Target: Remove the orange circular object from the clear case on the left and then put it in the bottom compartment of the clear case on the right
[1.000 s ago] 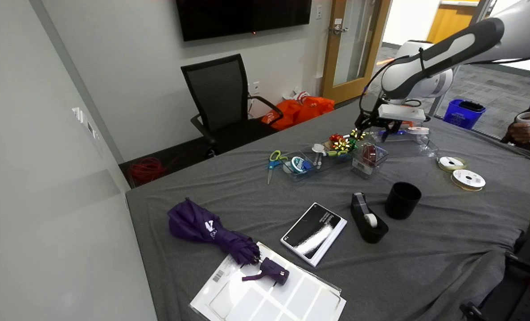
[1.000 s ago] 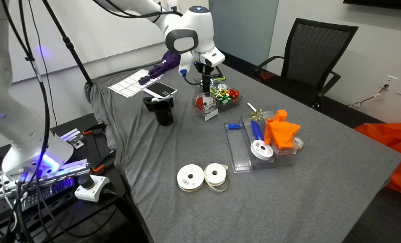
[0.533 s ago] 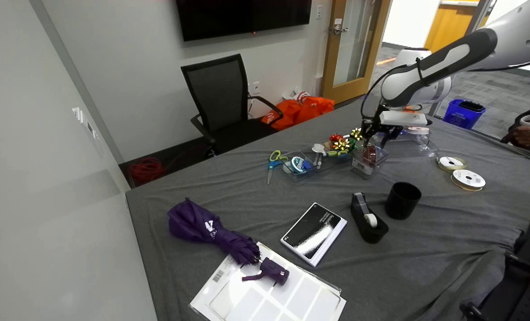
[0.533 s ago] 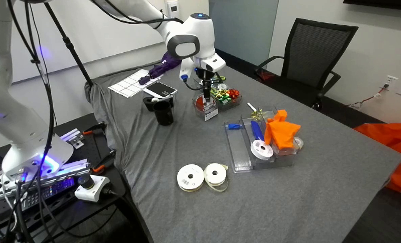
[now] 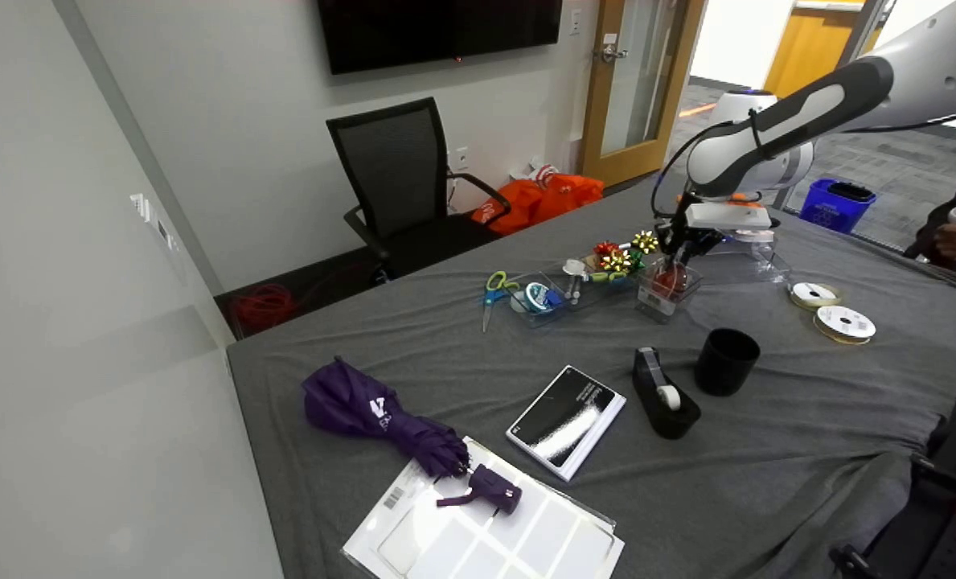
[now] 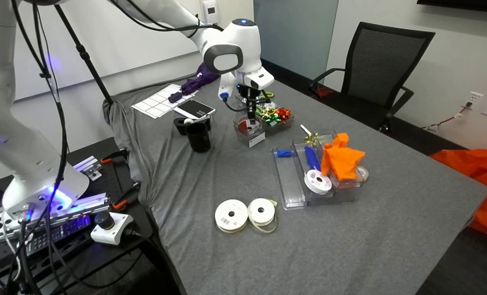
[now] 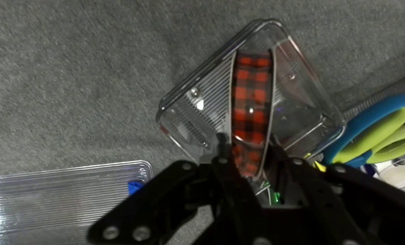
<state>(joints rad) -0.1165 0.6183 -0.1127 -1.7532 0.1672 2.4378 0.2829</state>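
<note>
The orange circular object is a spool (image 7: 251, 95) of red-orange and black plaid ribbon with pale rims. It stands on edge inside the small clear case on the left (image 6: 245, 140), which carries a white label. My gripper (image 7: 249, 141) reaches down into that case and is shut on the spool, one finger against each side. Fingertips are partly hidden behind the spool's rims. The clear case on the right (image 6: 291, 180) is a stepped organizer with several compartments. Its low, long compartment holds a blue piece (image 6: 285, 153); a corner of this case shows at lower left in the wrist view.
Blue-green scissors (image 7: 372, 132) and shiny bows (image 6: 282, 114) adjoin the left case. A black mug (image 6: 198, 137) and tape dispenser (image 5: 664, 394) stand nearby. White ribbon spools (image 6: 231, 215) lie before the right case, which also holds orange cloth (image 6: 342, 162).
My gripper has come down into the left case and its fingers have closed onto the ribbon spool. The spool has shifted slightly in the case; the other things stay put.
</note>
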